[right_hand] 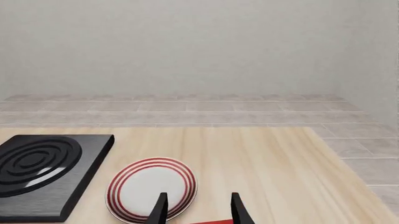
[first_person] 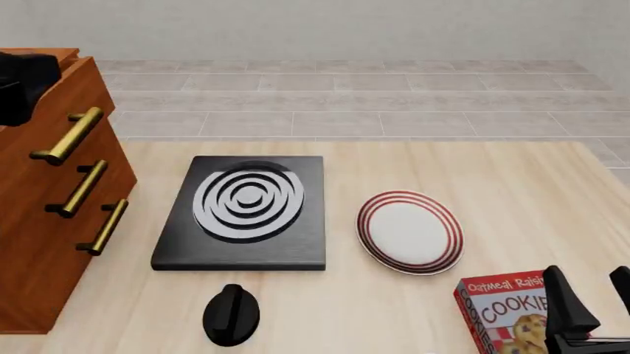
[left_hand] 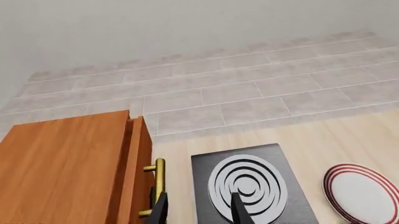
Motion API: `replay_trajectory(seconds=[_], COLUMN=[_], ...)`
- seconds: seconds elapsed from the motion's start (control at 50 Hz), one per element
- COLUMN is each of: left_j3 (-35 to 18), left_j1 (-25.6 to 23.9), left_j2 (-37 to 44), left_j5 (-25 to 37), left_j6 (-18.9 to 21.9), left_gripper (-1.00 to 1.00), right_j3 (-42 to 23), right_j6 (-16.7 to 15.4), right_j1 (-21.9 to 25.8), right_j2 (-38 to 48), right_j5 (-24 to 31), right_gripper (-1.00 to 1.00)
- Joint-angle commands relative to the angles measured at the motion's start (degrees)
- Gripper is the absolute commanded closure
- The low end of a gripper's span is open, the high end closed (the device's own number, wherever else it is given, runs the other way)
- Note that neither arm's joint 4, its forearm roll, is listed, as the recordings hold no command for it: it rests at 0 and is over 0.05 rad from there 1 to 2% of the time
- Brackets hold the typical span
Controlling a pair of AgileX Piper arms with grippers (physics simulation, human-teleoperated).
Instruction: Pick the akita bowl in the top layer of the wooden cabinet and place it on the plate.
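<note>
The wooden cabinet (first_person: 40, 243) stands at the table's left with three brass handles. Its top layer (first_person: 59, 110) shows only its front and handle (left_hand: 159, 186); none of its inside is visible. The akita bowl is hidden. The plate (first_person: 409, 232) lies right of centre, also in both wrist views (left_hand: 361, 193) (right_hand: 151, 189). My left gripper (left_hand: 199, 212) is open, hovering above the cabinet's top front edge, one finger near the top handle. The left arm (first_person: 25, 81) is a black shape over the cabinet. My right gripper (first_person: 594, 295) (right_hand: 199, 209) is open and empty near the front right.
A black slab with grey-white rings (first_person: 241, 210) lies between cabinet and plate. A black knob-like object (first_person: 232, 313) sits in front of it. A red cookie box (first_person: 502, 313) stands just left of the right gripper. Tiled floor lies beyond the table's far edge.
</note>
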Motion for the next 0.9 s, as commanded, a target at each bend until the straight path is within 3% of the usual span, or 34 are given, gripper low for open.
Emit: replay_trajectory(seconds=[0.02,0.48,0.52,0.6,0.9], left_j3=[-2.68,-7.17,-7.86,-8.53,-10.7], left_j1=[1.93,3.08,3.88,3.68,4.86], left_j2=[3.29,11.09,11.59,12.26,14.62], left_j5=[1.93,7.97,8.31,9.07,11.25], left_j6=[1.1,-4.61,-3.07,-4.57,-3.29], left_gripper=[-1.0,-1.0,-1.0,-1.0,-1.0], right_j3=[0.0,-0.1,-0.17,-0.25,-0.36], right_j6=[0.02,-0.02,-0.06,-0.09,-0.19], right_j1=[0.01,-0.39,-0.41,-0.35,-0.35], right_j2=[-0.01,0.02,-0.23,-0.68,-0.83], right_j5=[0.04,-0.05,0.22,0.71,0.88], right_gripper=[-1.0,-1.0,-1.0,-1.0,-1.0])
